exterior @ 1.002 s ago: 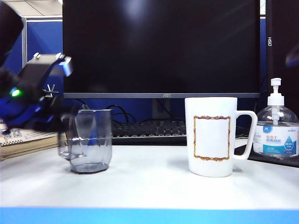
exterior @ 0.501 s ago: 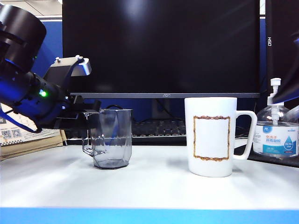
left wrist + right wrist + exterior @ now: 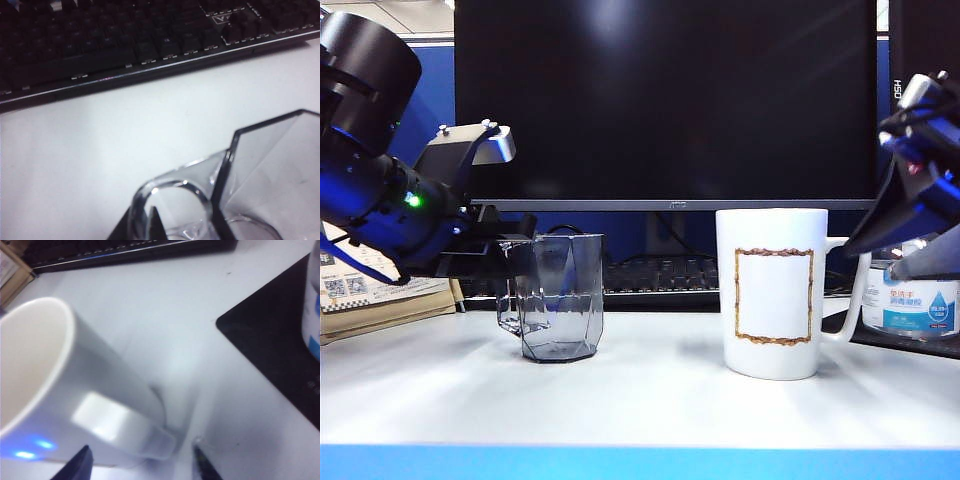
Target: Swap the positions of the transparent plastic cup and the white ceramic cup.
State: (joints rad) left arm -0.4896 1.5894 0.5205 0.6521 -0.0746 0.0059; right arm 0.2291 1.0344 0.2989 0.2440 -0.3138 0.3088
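Observation:
The transparent plastic cup (image 3: 561,297) stands left of centre, its base at the white table (image 3: 640,400). My left gripper (image 3: 516,258) is shut on its angular handle (image 3: 170,197); the dark fingertips (image 3: 155,226) pinch the handle's rim, and the faceted wall (image 3: 272,160) lies beyond it. The white ceramic cup (image 3: 769,292), with a golden-brown frame, stands right of centre. My right gripper (image 3: 869,262) hangs open at its loop handle (image 3: 122,431). In the right wrist view the right gripper (image 3: 142,467) has one fingertip on each side of that handle, not touching it.
A black keyboard (image 3: 640,275) and a dark monitor (image 3: 665,100) stand behind the cups. A pump-top sanitizer bottle (image 3: 918,300) sits on a black mat (image 3: 280,340) at the far right, behind my right gripper. A cardboard box (image 3: 380,300) lies at the far left.
My left gripper carried the transparent cup a little to the right, then held still. My right gripper came into view from the right and dropped to the white cup's handle.

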